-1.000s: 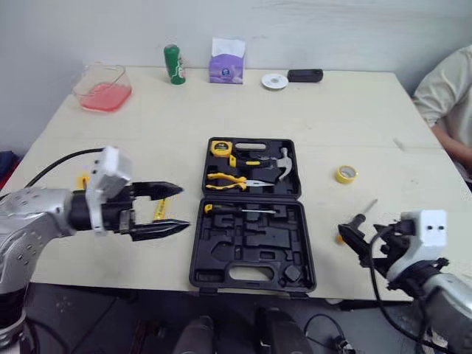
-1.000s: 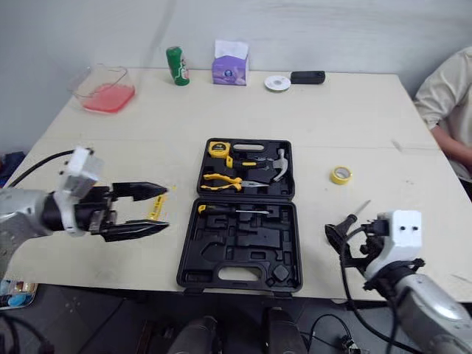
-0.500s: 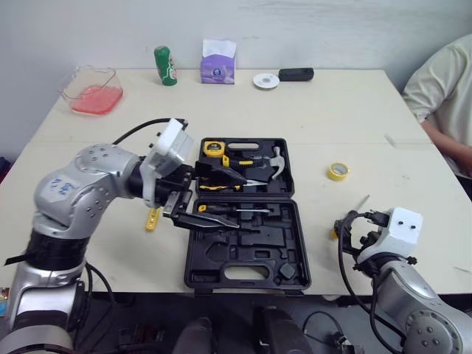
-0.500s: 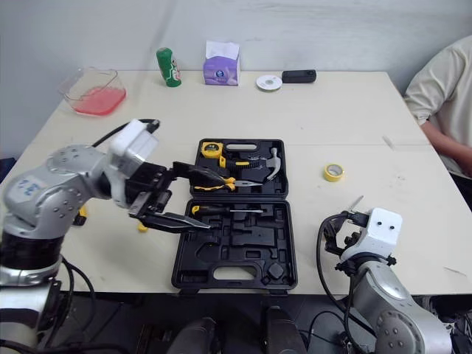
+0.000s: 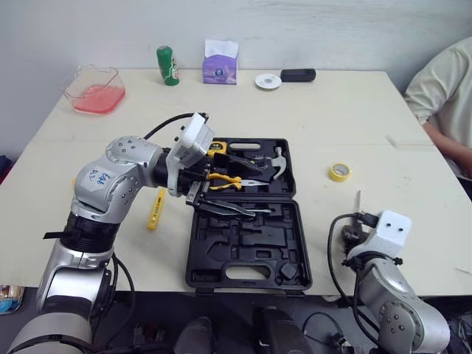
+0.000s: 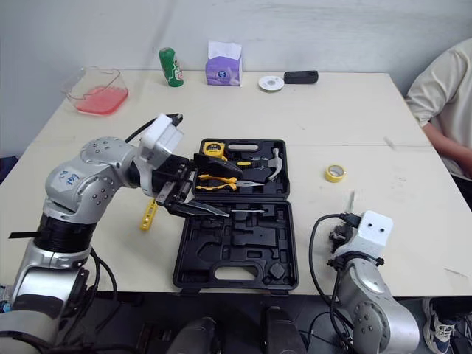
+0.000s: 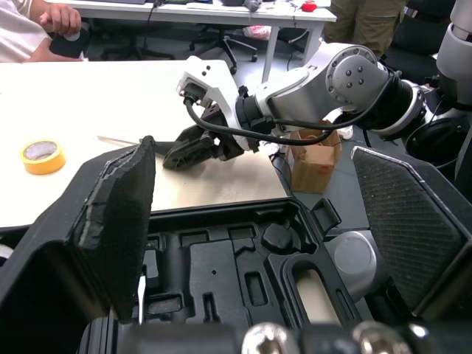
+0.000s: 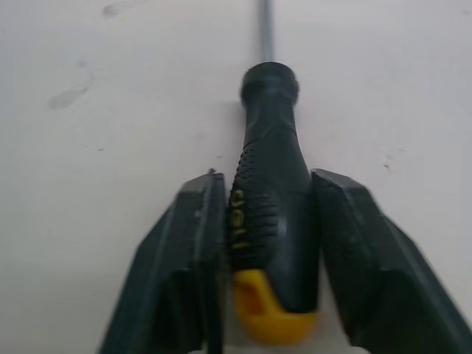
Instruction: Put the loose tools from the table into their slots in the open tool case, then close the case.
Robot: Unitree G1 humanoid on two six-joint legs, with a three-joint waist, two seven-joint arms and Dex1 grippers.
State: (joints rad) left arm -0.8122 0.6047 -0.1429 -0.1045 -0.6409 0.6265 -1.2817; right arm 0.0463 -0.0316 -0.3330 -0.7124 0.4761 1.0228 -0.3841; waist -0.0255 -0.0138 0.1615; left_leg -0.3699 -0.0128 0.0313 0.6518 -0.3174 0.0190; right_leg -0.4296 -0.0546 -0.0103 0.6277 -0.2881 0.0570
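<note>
The right end effector [image 8: 267, 181] is down on the worktop [image 5: 413, 192] at the lower right of the head view. Its fingers [image 8: 193, 243] press both sides of the screwdriver [image 8: 271, 214], on the black handle, with the yellow butt nearest the wrist. The shaft runs straight out of the grip toward the upper edge of the frame, so its long axis lies up-down. The open tool case [image 5: 247, 251] sits to its left, and its slots look crosswise, so I'd expect a quarter turn. The left end effector [image 5: 249, 190] hovers wide open and empty over the case.
</note>
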